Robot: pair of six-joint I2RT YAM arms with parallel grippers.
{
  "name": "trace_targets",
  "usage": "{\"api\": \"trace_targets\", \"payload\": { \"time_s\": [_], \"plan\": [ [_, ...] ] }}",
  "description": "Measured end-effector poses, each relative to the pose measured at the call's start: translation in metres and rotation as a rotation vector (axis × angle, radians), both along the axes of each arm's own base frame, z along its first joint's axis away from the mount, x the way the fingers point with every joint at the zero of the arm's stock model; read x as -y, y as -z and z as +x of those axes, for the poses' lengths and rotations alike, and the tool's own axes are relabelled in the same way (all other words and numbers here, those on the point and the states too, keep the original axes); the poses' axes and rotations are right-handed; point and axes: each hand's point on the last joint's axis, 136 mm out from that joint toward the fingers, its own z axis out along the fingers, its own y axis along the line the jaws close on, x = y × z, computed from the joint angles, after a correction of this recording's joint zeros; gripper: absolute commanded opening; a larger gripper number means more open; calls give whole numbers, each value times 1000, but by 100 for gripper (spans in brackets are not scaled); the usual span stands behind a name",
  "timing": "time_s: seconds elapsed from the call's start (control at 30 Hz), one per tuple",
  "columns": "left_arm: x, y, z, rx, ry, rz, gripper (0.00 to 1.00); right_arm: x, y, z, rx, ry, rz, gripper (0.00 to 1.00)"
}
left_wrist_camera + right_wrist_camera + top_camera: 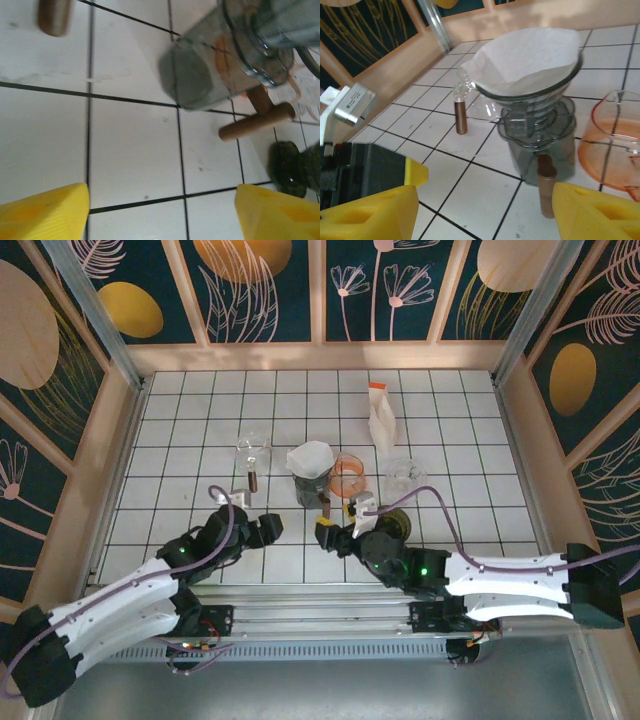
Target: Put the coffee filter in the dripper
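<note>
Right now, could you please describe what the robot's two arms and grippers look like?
Both arms, left arm and right arm, have white shells with black joints, each trailed by a purplish cable. The left gripper and right gripper are black with yellow fingers.

Coffee filter [525, 57] in dripper [532, 102] on table [180, 440], cup [615, 145] just right, pouch [382, 420] behind cup.

Lab robot booth: tiled table [180, 420], patterned wall panels [262, 295]
</note>
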Motion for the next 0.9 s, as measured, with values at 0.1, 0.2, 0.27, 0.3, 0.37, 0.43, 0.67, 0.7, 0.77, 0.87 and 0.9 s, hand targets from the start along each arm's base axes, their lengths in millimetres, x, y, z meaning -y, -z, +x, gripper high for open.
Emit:
{"api": "trace_targets", "payload": {
  "time_s": [0.1, 0.2, 0.27, 0.3, 0.37, 0.43, 0.67, 0.7, 0.77, 0.87, 0.9],
  "plan": [
    [24, 10, -5, -5, 72, 16, 70, 15, -4, 10, -5, 63, -3, 70],
    [41, 19, -10, -1, 124, 33, 71, 29, -6, 16, -7, 107, -9, 70],
    [55, 23, -12, 26, 156, 49, 75, 40, -13, 20, -2, 134, 9, 70],
    [62, 24, -14, 47, 173, 62, 77, 45, -18, 21, 2, 145, 22, 70],
    [74, 22, -14, 103, 198, 91, 78, 54, -27, 22, 13, 165, 50, 70],
    [86, 19, -13, 155, 213, 113, 78, 59, -34, 22, 21, 173, 70, 70],
    [103, 25, 8, 272, 169, 199, 78, 68, -43, 22, 40, 193, 93, 70],
    [104, 28, 11, 276, 165, 215, 78, 68, -43, 22, 42, 194, 93, 71],
    [107, 33, 15, 281, 157, 241, 77, 70, -45, 22, 46, 195, 96, 71],
    [109, 35, 19, 293, 143, 257, 74, 72, -49, 21, 52, 194, 108, 71],
    [110, 34, 21, 299, 140, 259, 71, 73, -50, 21, 55, 194, 110, 71]
  ]
}}
